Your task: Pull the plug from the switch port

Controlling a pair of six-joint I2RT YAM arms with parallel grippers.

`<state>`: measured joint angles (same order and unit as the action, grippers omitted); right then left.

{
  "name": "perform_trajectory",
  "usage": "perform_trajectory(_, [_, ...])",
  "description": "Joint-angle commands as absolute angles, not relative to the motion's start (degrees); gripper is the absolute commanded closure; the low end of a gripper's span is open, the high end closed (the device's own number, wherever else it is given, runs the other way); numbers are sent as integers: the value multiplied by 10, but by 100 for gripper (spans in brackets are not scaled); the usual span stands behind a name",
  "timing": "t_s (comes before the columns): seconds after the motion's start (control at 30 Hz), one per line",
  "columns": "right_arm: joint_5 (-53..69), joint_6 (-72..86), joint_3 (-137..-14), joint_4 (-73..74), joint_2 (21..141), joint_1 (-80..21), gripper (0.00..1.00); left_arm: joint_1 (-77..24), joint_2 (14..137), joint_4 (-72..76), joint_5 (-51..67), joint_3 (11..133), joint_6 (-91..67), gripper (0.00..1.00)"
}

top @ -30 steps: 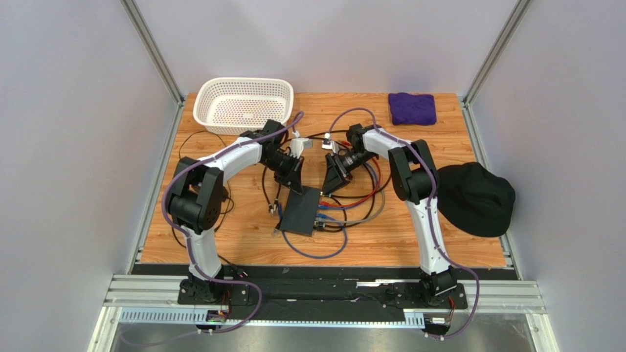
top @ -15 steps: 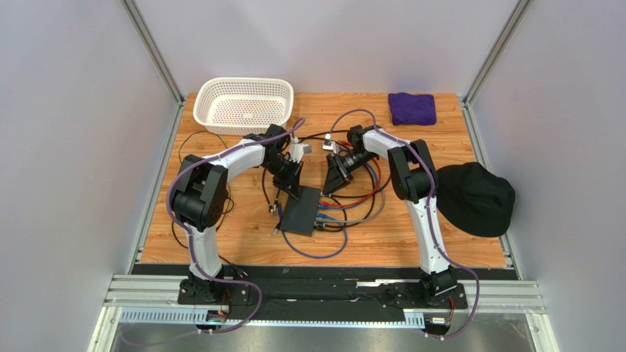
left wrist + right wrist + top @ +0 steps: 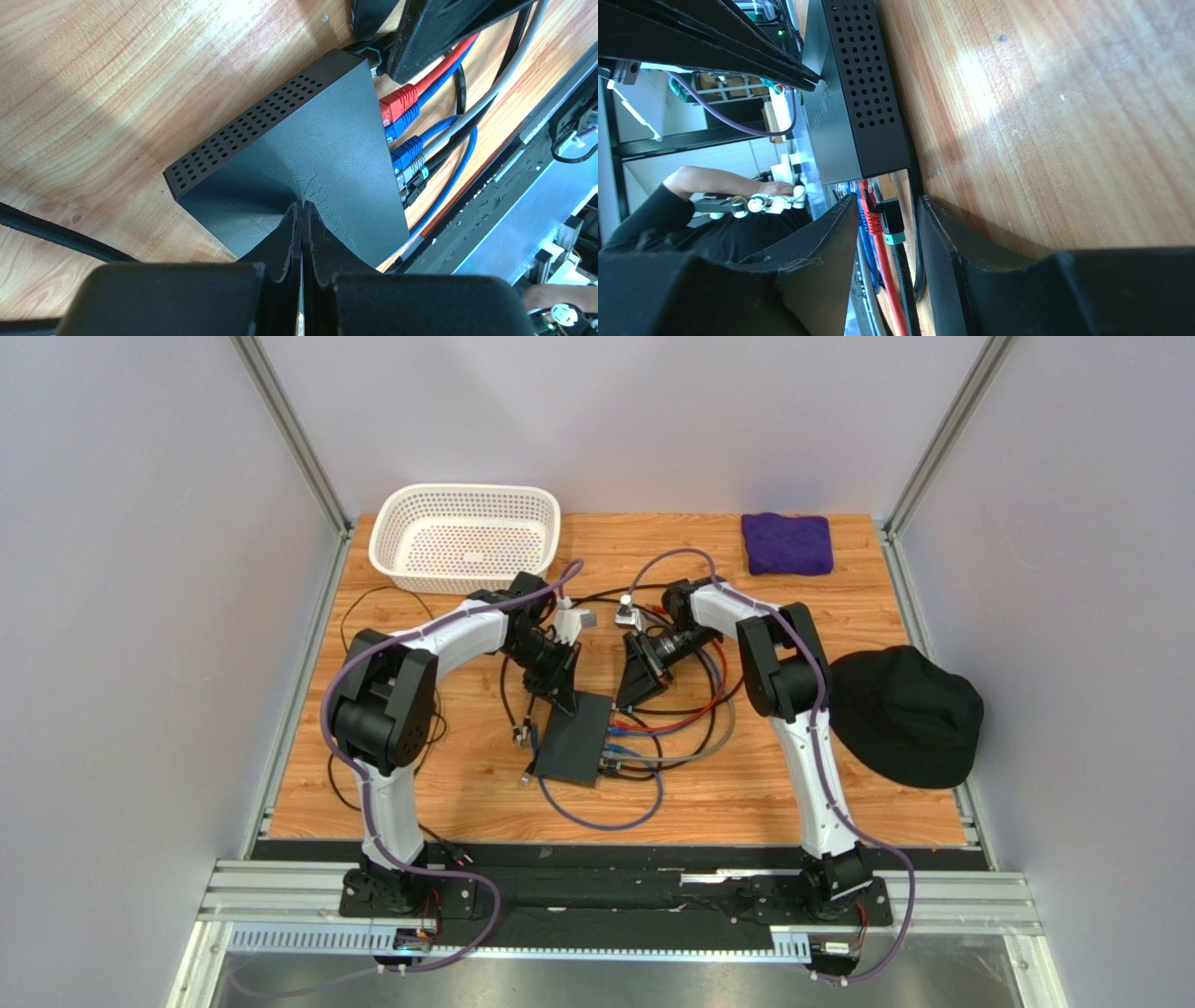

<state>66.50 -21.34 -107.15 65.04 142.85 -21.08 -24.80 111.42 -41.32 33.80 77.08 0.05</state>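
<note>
Fully closed left claw (image 3: 303, 207) touches switch (image 3: 330, 133) top.

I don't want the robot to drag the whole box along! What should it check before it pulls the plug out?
1. Left fingers shut, tips pressing on top of the switch: ok.
2. Right fingers open at the port side: ok.
3. Only one plug in their gap: ok, only a black plug sits there.
4. Right fingers closed on a plug: not ok, not yet.
5. Loose cables free to follow: cannot tell, they overlap.
</note>
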Motion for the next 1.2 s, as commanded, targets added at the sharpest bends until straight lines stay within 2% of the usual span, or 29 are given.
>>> perform_trajectory(0.0, [653,-243,-1092,685,1463,-235,54,-253,1160,-395,226,749,27,100])
perform_trajectory(0.47, [663,-272,-1111,719,1475,-240,58,-252,1164,-393,221,749,28,100])
perform_trajectory(0.73, [687,-282,-1117,743,1463,-230,55,-252,1160,-390,207,745,28,100])
perform_trajectory(1.17, [697,-309,-1130,781,1484,-232,61,-254,1156,-387,200,737,37,100])
